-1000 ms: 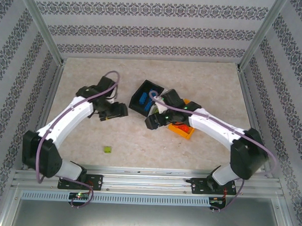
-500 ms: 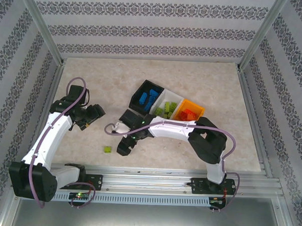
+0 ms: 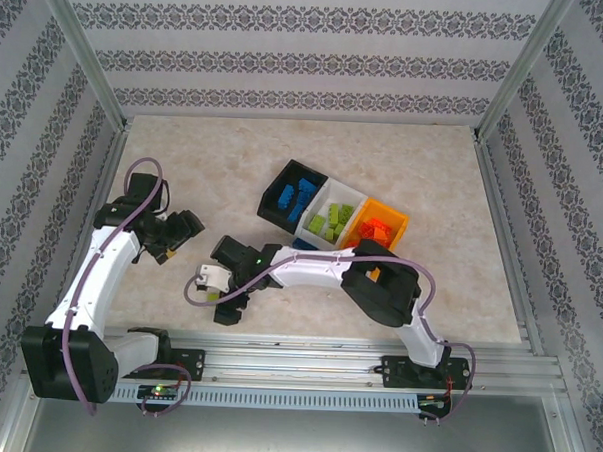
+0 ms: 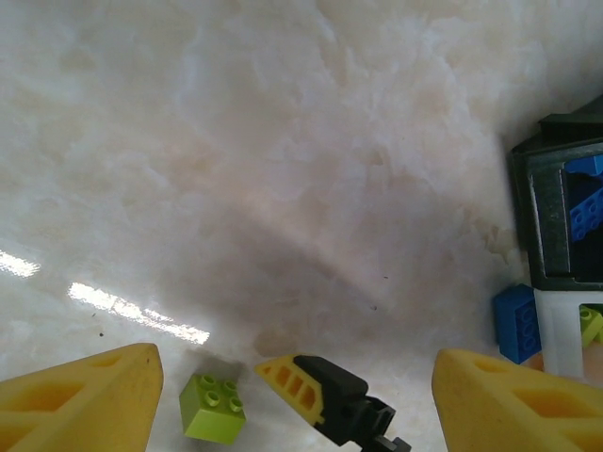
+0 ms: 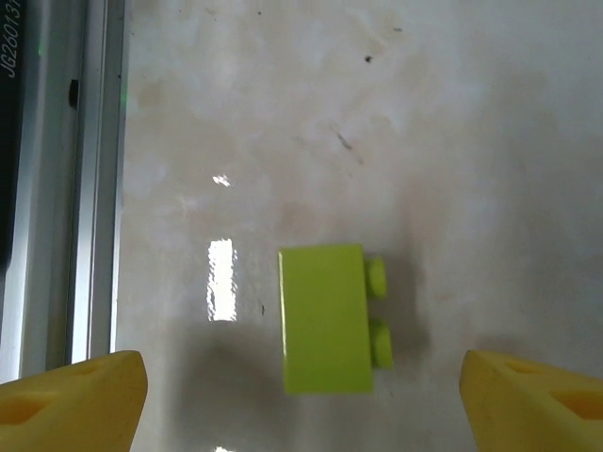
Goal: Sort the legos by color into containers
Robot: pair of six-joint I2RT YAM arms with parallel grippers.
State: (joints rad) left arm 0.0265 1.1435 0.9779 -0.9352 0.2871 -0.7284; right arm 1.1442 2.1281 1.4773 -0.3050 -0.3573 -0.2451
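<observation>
The containers (image 3: pixel 332 215) stand in a row mid-way along the counter (image 3: pixel 439 167); one lego (image 5: pixel 325 318) lies near its front edge (under the right gripper (image 3: pixel 228 305)).

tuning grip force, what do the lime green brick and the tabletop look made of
The lime green brick looks like hard moulded plastic with a smooth satin finish: crisp edges, even colour, round studs on one side. The tabletop looks like glossy marble-patterned laminate or stone: it throws sharp white glare spots, but which I cannot tell.
</observation>
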